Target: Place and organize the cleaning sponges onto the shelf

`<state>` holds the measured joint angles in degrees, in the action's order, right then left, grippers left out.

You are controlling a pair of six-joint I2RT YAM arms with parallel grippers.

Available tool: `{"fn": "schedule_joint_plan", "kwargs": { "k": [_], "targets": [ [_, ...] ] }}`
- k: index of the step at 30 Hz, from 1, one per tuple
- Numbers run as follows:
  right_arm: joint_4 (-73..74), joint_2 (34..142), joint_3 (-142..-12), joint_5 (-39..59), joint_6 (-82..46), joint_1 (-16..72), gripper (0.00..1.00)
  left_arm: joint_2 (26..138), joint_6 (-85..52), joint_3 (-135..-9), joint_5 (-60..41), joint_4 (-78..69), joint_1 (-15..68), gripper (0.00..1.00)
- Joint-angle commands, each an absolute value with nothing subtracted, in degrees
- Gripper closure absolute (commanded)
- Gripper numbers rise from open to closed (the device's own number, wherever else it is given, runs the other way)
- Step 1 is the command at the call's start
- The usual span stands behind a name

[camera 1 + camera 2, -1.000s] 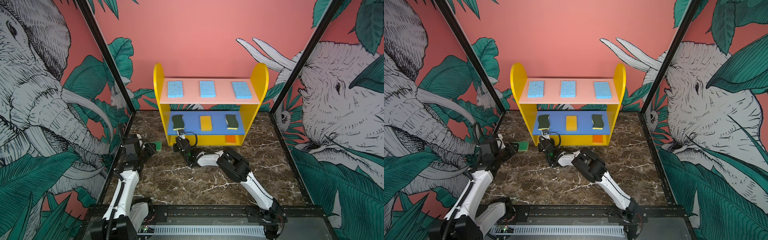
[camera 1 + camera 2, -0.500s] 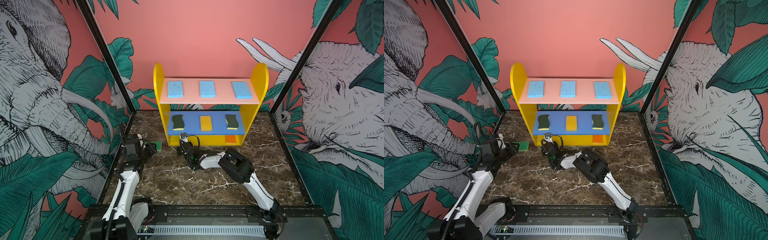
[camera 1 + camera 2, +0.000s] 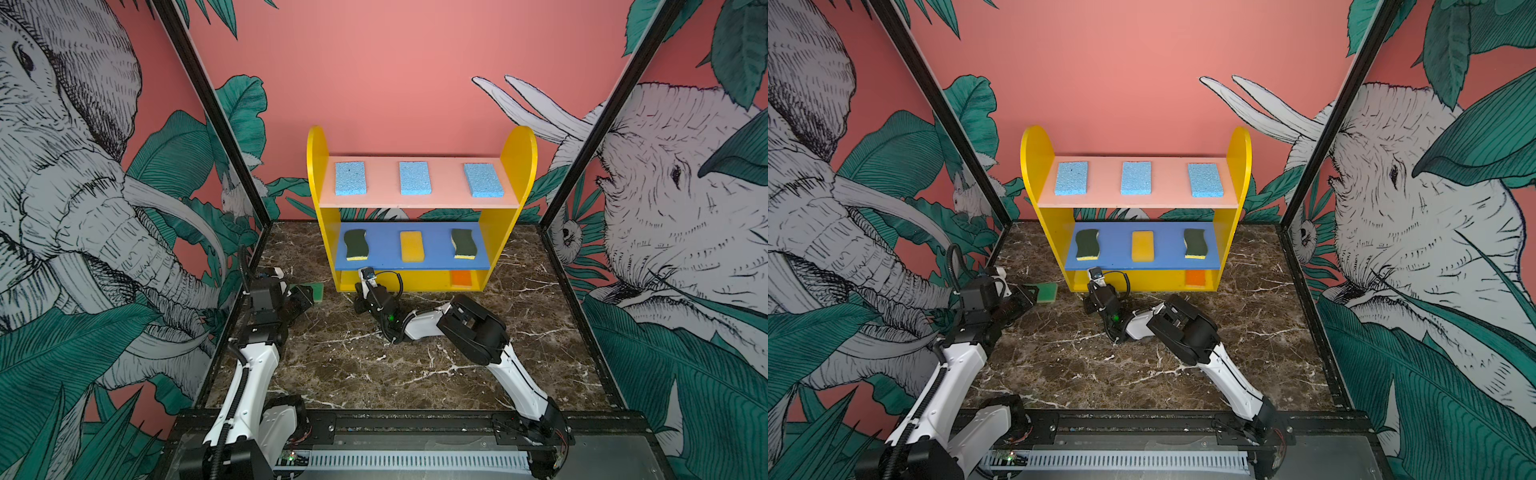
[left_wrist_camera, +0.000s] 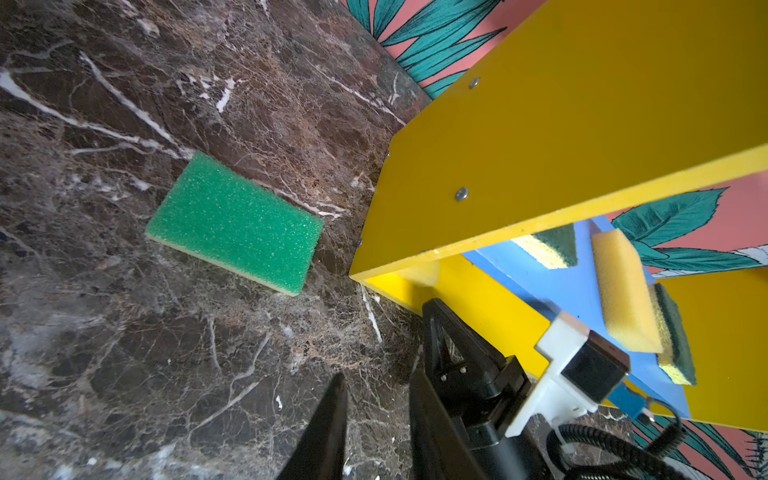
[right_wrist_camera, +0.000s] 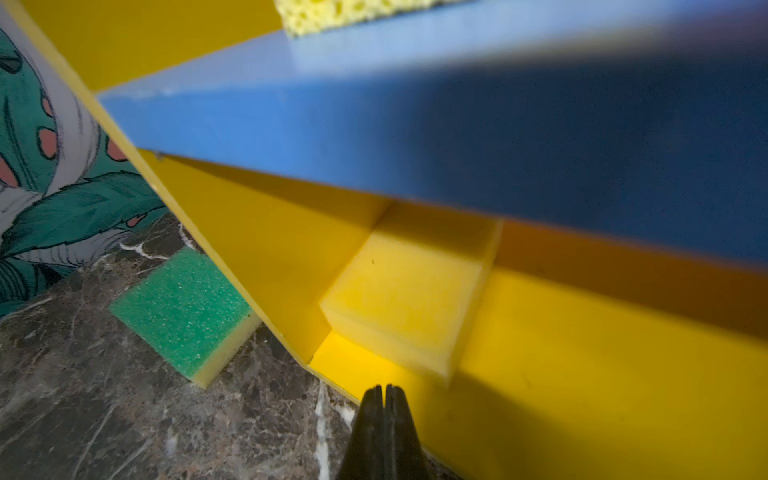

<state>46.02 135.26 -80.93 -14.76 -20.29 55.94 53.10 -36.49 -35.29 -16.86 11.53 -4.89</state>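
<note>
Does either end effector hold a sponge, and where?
Nothing is held. The right end effector is shut and empty; the left end effector is open, apart from the green sponge.

Left arm (image 3: 254, 365), right arm (image 3: 517, 376): white link shells, black joint housings (image 3: 473, 332). Black corrugated conduit (image 3: 242, 270) on left arm. Green indicator light (image 3: 390, 318) on right forearm. Right wrist: white bracket (image 4: 557, 370), black camera module (image 4: 598, 368), blue connector (image 4: 629, 405), coiled black lead (image 4: 602, 442).

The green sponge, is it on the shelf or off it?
Off it. The green sponge lies flat on the marble tabletop, beside the shelf, outside its yellow side.
</note>
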Motion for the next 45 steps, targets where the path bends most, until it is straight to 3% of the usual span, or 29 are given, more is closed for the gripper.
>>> {"fn": "schedule_joint_plan", "kwargs": {
  "k": [1, 11, 45],
  "targets": [
    [49.7, 134.4, -83.8, -13.5, -19.1, 55.7, 1.0, 52.2, -37.3, -34.0, -16.1, 10.0, -4.3, 0.71],
    [40.3, 139.7, -94.6, -16.8, -22.4, 55.1, 1.0, 53.2, -38.1, -33.8, -15.9, 9.2, -3.7, 0.71],
    [17.6, 143.3, -102.9, -21.3, -29.9, 56.3, 1.0, 53.2, -37.7, -33.7, -15.1, 9.5, -3.2, 0.71]
  ]
}}
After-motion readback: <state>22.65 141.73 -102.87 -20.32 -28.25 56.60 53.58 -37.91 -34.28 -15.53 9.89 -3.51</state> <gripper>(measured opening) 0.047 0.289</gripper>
